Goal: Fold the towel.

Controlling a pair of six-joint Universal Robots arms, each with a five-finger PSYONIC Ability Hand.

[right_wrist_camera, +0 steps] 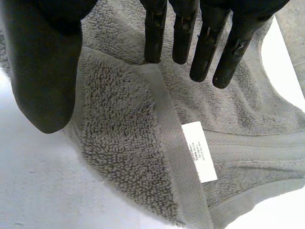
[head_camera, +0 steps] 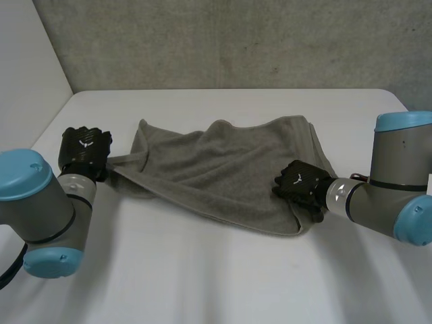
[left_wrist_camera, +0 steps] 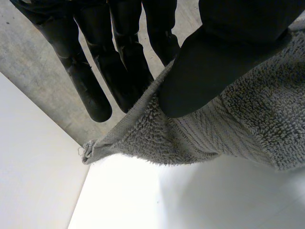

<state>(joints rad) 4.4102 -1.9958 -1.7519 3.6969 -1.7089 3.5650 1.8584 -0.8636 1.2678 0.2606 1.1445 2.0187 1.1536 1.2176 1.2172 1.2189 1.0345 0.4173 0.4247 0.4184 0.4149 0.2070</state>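
A grey towel (head_camera: 223, 169) lies rumpled across the middle of the white table, stretched out to a thin corner at its left end. My left hand (head_camera: 84, 150) is at that corner. In the left wrist view the thumb of my left hand (left_wrist_camera: 209, 71) presses the towel's edge (left_wrist_camera: 157, 138) against the fingers (left_wrist_camera: 119, 57), close to the loose corner tip. My right hand (head_camera: 300, 182) rests over the towel's front right part. In the right wrist view my right hand (right_wrist_camera: 43, 71) has straight fingers (right_wrist_camera: 205, 52) spread apart from the thumb, above a folded hem (right_wrist_camera: 167, 124) bearing a white label (right_wrist_camera: 199, 151).
The white table (head_camera: 202, 283) has bare surface in front of the towel. A grey concrete wall (head_camera: 236, 40) runs behind the table's far edge. A white wall (head_camera: 27, 67) stands at the left.
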